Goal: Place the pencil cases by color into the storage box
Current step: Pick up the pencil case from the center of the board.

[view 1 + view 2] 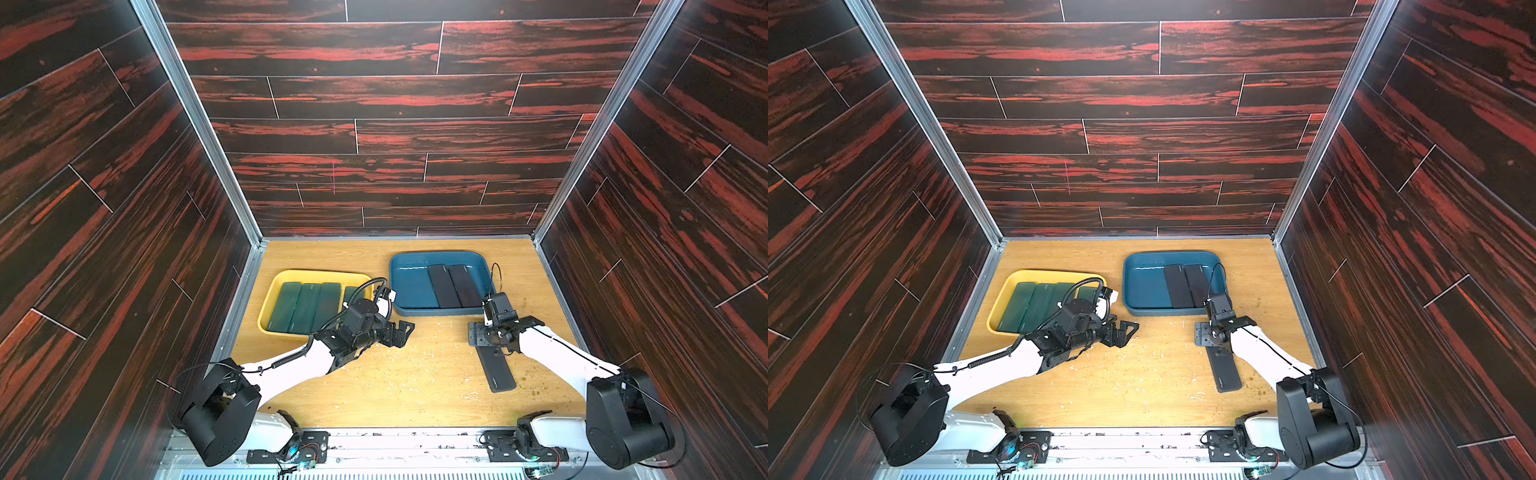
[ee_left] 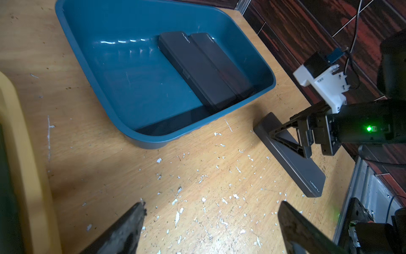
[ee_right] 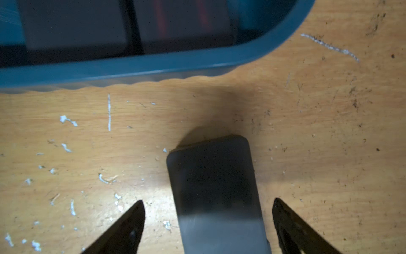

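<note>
Overhead, both jaws stand apart; right ones partly cover a black pencil case (image 1: 496,372).

Four dark green pencil cases (image 1: 305,307) sit flat, side by side, in the yellow storage box (image 1: 264,309) left of centre, the rightmost one half hidden. Two black pencil cases (image 1: 442,286) lie flat and touching in the right half of the blue storage box (image 1: 392,282), upper right of that. One more black case (image 1: 498,374) is out on the table (image 1: 415,386) at lower right, flat and angled, with a pale logo at its lower end.
</note>
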Tool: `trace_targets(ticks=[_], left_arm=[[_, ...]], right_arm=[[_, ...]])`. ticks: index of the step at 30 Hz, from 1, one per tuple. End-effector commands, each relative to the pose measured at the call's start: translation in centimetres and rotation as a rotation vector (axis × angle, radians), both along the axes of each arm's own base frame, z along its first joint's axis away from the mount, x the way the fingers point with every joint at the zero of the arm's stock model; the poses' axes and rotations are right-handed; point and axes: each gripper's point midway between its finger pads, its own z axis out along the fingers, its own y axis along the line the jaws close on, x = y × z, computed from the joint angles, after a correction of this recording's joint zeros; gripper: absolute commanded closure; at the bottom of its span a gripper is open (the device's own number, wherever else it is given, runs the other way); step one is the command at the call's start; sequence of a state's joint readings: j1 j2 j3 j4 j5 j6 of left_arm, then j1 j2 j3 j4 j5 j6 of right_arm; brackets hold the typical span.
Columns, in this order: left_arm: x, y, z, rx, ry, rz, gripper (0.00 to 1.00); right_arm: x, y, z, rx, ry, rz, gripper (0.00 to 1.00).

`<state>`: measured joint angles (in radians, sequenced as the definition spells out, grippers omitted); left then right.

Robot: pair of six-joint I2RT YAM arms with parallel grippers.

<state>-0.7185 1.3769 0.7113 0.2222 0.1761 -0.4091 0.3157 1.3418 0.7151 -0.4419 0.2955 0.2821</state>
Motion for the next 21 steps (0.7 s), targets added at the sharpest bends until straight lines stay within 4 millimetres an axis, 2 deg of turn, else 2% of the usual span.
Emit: trace_targets(ticks=[1, 15, 21], left_arm=[[0.2, -0.7, 1.9, -0.046, -0.042, -0.016, 0.05], [0.0, -0.2, 2.2, -0.036, -0.062, -0.012, 0.05], [0.0, 0.1, 2.3, -0.024, -0.072, -0.006, 0.05]], right_arm=[[-0.3, -0.4, -1.2, 0.004, 0.069, -0.024, 0.09], [-0.2, 0.3, -3.6, 0.021, 0.192, 0.011, 0.13], [-0.3, 0.6, -4.1, 0.035, 0.216, 0.016, 0.21]])
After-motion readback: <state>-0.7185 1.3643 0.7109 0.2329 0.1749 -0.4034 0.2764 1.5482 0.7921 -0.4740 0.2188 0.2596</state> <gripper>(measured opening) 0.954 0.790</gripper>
